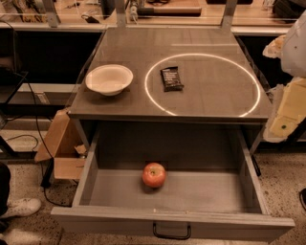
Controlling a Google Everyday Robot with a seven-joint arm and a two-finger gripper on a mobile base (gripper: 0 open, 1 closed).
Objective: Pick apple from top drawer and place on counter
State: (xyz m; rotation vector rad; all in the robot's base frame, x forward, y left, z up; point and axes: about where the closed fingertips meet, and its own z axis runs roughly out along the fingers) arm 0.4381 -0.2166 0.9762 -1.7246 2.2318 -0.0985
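Note:
The apple (154, 174), small, round and red with yellowish patches, lies on the floor of the open top drawer (172, 224), near the middle and toward the back. The drawer is pulled fully out, and its black handle (171, 232) is on the front panel. The counter (205, 98) above it is grey-brown with a large thin white circle (152, 98). My gripper (288, 112) is at the right edge of the view, beside the counter's right side, well apart from the apple and higher than the drawer. It holds nothing that I can see.
A white bowl (109, 79) stands on the counter's left part. A dark snack bar wrapper (171, 78) lies inside the circle. A cardboard box (64, 153) and cables are on the floor at left, with a person's shoe (19, 207). A cluttered workbench (158, 12) runs along the back.

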